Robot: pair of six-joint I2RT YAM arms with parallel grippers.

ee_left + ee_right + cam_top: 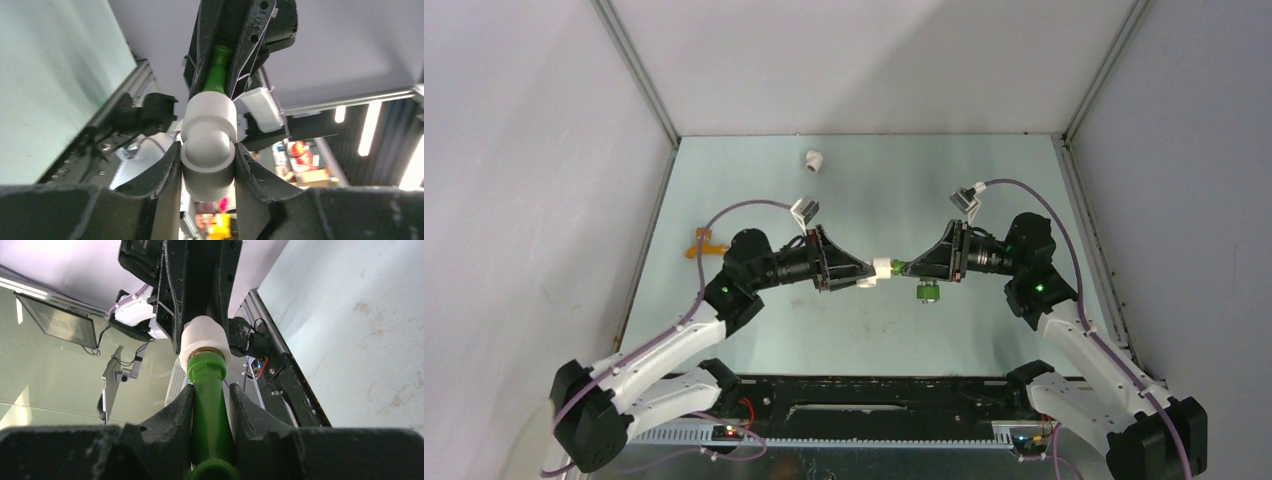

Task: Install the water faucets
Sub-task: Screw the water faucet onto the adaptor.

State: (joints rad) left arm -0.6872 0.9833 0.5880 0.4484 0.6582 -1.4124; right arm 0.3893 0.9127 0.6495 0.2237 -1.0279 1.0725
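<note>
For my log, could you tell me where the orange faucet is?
Top view: the orange faucet lies at the left edge of the table, beside the left arm.

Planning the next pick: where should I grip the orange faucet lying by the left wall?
Grip the orange faucet across its long body, coming straight down, jaws clear of the short side handle. It lies flat close to the left wall, so a sideways approach would probably be cramped.

Soft even light, faint shadows, strip lights (370, 130) glaring
</note>
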